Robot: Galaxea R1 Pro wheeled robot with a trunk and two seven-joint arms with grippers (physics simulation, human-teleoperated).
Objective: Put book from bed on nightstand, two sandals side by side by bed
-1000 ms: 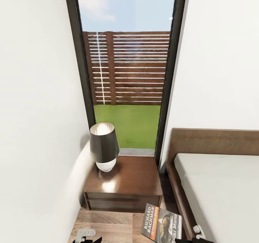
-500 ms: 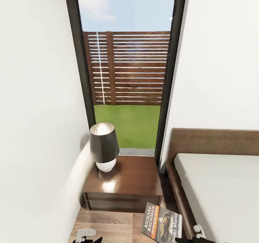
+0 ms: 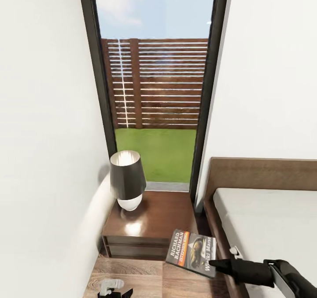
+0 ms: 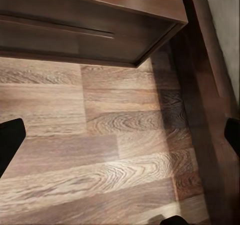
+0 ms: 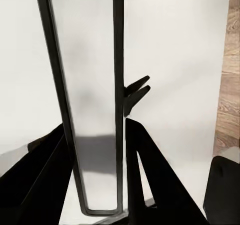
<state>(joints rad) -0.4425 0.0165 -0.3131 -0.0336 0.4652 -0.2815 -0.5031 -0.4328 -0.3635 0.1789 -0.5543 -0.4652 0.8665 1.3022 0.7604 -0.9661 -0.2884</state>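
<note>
The right gripper [image 3: 215, 265] is clamped on the book [image 3: 192, 252], holding it in the air between the nightstand [image 3: 154, 221] and the bed [image 3: 268, 227]. The left gripper [image 3: 115, 292] is spread open above the floor [image 3: 132, 278].

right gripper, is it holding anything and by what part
The right gripper holds the book, pinched at its near lower edge, in the air just in front of the nightstand. The left gripper holds nothing.
</note>
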